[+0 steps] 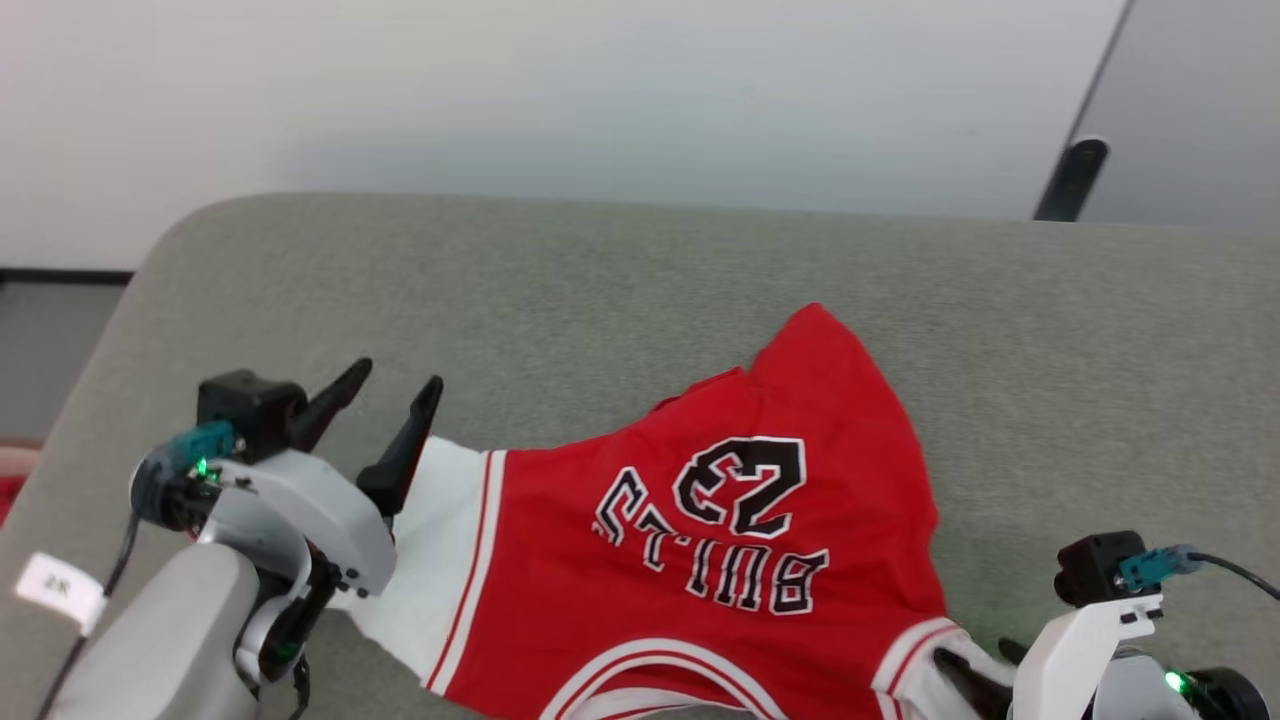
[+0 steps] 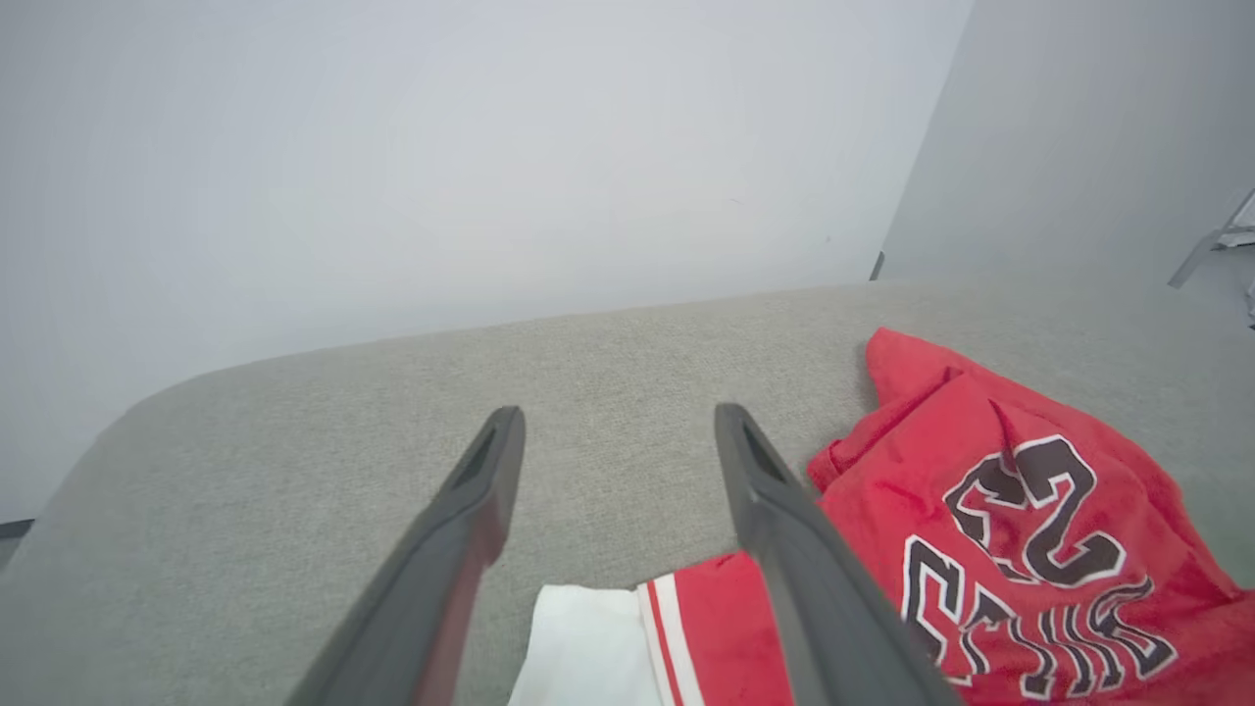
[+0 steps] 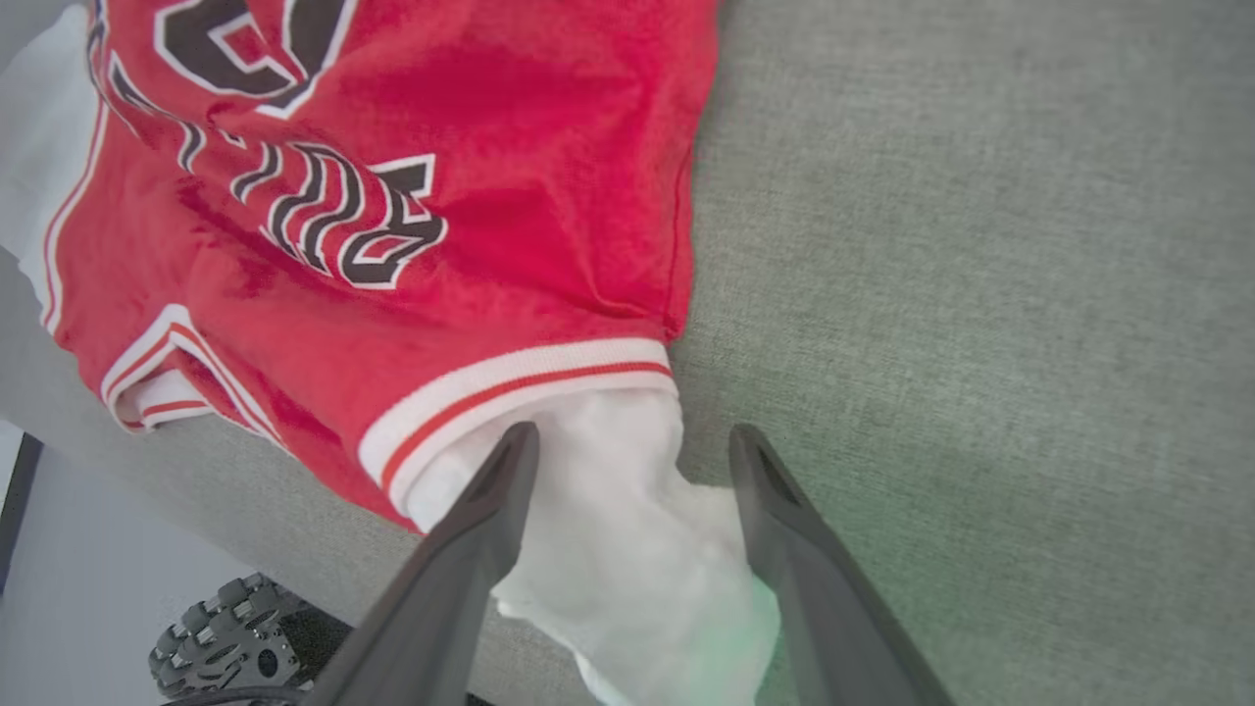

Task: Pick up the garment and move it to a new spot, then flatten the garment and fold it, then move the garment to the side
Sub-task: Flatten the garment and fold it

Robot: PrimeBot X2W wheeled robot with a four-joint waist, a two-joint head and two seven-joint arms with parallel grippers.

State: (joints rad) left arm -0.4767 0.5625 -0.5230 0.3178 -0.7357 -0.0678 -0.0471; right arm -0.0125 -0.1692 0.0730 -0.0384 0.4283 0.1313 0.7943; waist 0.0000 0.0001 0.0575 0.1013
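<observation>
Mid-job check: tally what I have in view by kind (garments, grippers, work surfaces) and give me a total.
Garments: 1, the red jersey
Grippers: 2, the left gripper and the right gripper, both open
Work surfaces: 1, the grey pad
Total: 4

**A:** Entry one, centre down to six o'clock?
**B:** Grey woven upholstered surface (image 1: 640,280), rounded corner at ten o'clock, evenly lit.
**A:** Twelve o'clock?
**B:** Plain pale wall (image 1: 500,90); dark skirting strip (image 1: 60,274) at nine o'clock.
**A:** Two o'clock?
**B:** Darker grey panel (image 1: 1200,100), with a dark slanted post (image 1: 1070,180) along its edge. Pale floor (image 3: 78,608) in the right wrist view, at seven o'clock.
</observation>
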